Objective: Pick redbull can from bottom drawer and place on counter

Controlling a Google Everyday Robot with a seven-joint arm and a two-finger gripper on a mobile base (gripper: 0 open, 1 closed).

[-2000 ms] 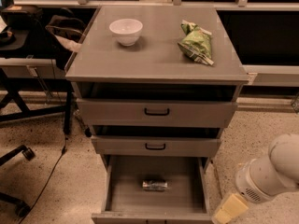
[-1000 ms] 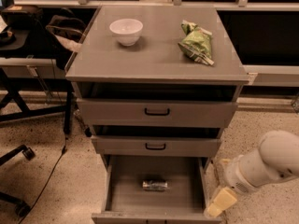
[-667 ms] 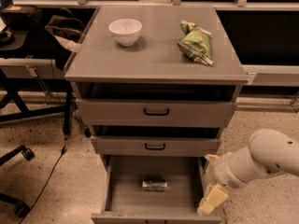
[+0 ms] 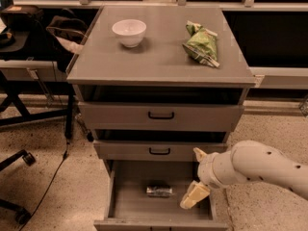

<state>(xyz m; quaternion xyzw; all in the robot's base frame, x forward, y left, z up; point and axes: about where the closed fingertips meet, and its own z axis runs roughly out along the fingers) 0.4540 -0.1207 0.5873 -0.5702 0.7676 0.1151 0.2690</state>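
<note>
As the camera view looked down on the cabinet, the redbull can [image 4: 159, 191] lay on its side on the floor of the bottom drawer [image 4: 130, 203], about mid-width and apart from every wall. The gripper [image 4: 192, 177] hovered inside the drawer's right half, near the can but not touching it, jaws spread and holding nothing. By my read that can was light, thin-walled and slick, and free to roll, so it was best taken across its round middle, firmly but without crushing. Room looked decent on both sides of it. The tight spot was overhead, where the middle drawer [image 4: 161, 150] front jutted over the back of the tray. Up on the counter [image 4: 159, 61], bare grey showed between the bowl [image 4: 129, 32] and the green snack bag [image 4: 202, 43], a fair landing spot well off the rim.
</note>
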